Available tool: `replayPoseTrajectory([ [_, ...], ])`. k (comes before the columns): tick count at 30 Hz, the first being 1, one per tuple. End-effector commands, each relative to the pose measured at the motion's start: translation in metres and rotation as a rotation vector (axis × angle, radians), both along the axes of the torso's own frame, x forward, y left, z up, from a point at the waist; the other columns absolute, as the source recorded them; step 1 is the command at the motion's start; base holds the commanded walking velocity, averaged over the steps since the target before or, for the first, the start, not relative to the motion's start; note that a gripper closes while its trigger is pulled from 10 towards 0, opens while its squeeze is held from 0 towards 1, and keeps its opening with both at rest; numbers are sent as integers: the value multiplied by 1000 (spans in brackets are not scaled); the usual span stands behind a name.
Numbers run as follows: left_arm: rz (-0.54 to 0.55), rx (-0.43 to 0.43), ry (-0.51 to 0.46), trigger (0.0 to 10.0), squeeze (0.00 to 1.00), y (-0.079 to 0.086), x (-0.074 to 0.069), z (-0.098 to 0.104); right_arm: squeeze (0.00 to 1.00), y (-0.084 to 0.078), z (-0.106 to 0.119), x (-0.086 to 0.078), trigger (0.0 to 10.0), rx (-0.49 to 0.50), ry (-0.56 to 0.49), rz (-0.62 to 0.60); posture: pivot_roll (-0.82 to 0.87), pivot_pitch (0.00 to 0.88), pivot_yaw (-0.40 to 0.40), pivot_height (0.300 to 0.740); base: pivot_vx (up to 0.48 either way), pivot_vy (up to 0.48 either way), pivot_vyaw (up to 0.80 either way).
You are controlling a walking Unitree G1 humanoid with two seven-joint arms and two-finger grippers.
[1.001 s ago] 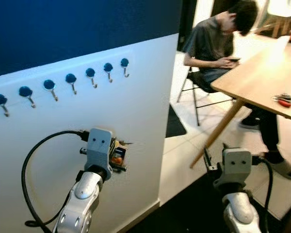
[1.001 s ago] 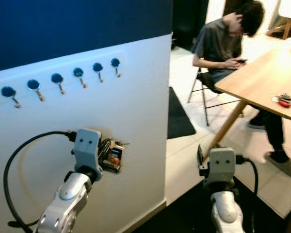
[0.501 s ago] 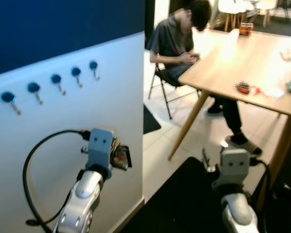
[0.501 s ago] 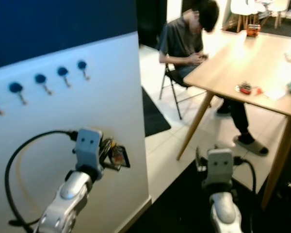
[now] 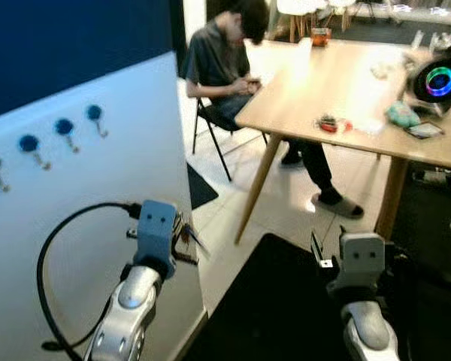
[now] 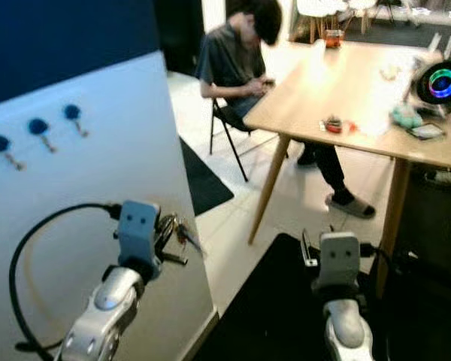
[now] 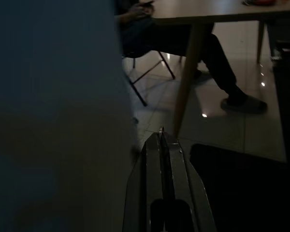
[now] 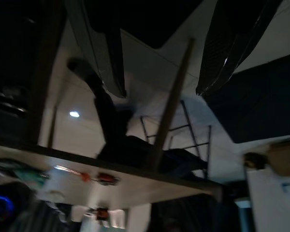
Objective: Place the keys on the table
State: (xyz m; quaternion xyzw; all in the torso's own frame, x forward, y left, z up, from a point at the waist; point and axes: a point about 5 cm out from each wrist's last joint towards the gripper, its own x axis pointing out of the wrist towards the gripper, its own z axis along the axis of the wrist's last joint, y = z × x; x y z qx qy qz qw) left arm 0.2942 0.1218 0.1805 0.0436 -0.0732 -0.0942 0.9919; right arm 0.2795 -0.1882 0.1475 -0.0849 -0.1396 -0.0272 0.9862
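Observation:
My left gripper [image 5: 180, 235] is held up at the corner of a white wall, shut on a bunch of keys [image 5: 191, 241] that stick out to its right. In the left wrist view the two silver fingers [image 7: 150, 159] are pressed together, with a thin metal edge of the keys [image 7: 161, 131] between them. The wooden table [image 5: 316, 83] stands ahead to the right, well beyond the gripper. My right gripper [image 5: 316, 252] is low on the right over a black mat; its fingers [image 8: 111, 63] stand apart with nothing between them.
A person [image 5: 225, 53] sits on a folding chair at the table's far left side. The table holds a small red item [image 5: 331, 124], a teal object [image 5: 401, 113], a phone [image 5: 423, 129] and a round glowing speaker [image 5: 440, 81]. Blue hooks [image 5: 60, 128] line the white wall [image 5: 98, 180].
The whole view has swung right: wall and hooks slid left, and the table with the person came into fuller view. The left gripper still holds the keys.

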Motion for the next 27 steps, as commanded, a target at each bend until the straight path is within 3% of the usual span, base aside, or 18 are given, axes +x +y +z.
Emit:
replayPoseTrajectory([
  [1,2,9,8,10000,0,0,-1,-2,0,0,-4,-1,10000,-2,19,-2,-29,180,87,740,0,0,-550],
  [27,-2,9,5,10000,0,-1,0,-2,0,2,-4,-1,10000,-1,19,0,-27,182,90,740,0,0,-546],
])
